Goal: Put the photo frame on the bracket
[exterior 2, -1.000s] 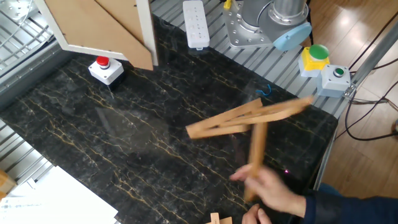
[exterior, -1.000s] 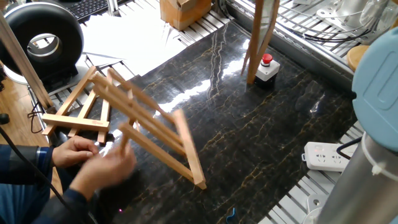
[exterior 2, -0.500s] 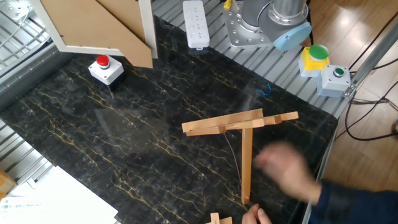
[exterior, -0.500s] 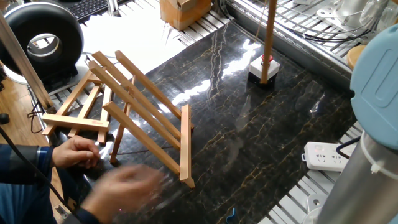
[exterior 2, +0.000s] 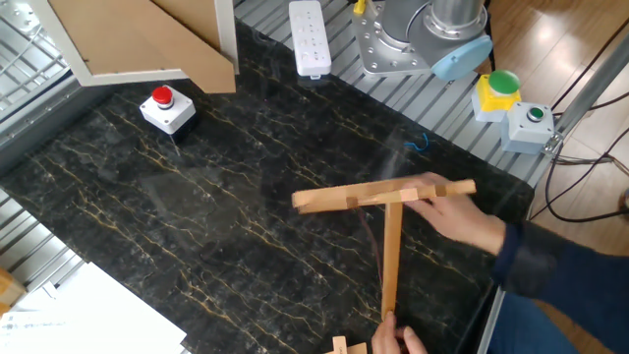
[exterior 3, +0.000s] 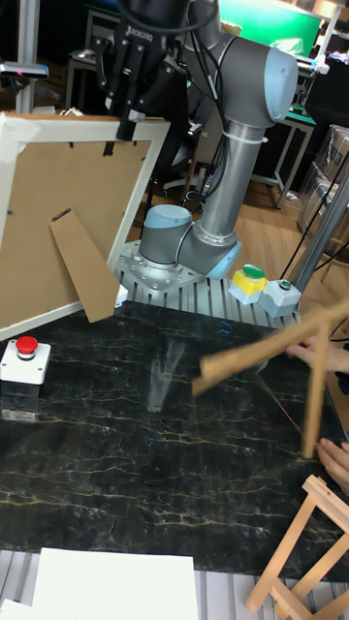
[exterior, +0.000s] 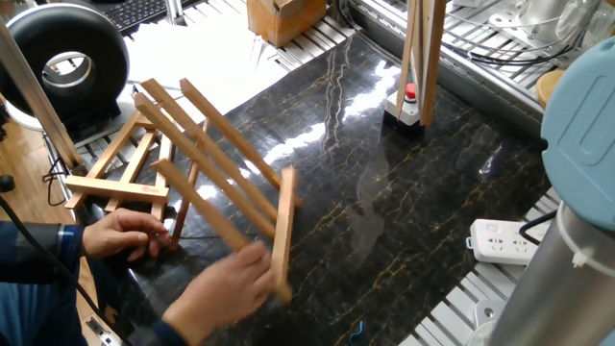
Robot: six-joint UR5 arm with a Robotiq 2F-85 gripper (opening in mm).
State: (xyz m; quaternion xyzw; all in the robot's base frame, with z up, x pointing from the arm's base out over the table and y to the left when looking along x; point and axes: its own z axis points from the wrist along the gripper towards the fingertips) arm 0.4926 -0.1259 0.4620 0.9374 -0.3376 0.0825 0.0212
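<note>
Below the gripper, one fixed view: the bracket [exterior: 216,173] stands on the black gold-veined marble table [exterior: 404,221], four thin pale-wood slats slanting to a ledge bar; a blurred hand [exterior: 226,288] now touches that bar's near end, where half a second ago it was clear of it.
Other hand: second hand [exterior: 120,234] at the rear prop leg's foot, beside the smaller easel [exterior: 120,173] lying flat.
Frame edge: only a thin wooden strip of the photo frame [exterior: 423,58] shows, over the red-button box [exterior: 408,104].
Other fixed view: bracket seen from above as a T; the frame's brown cardboard back [exterior 2: 147,44] fills the top left corner, shifted slightly since before.
Tall fixed view: only here is the gripper [exterior 3: 127,124] seen, fingers seemingly clamped on the frame's top edge, though the contact is small and dark.
Task thing: frame hangs tilted beneath the gripper, back stand flap loose, well apart from the bracket off to the side.
</note>
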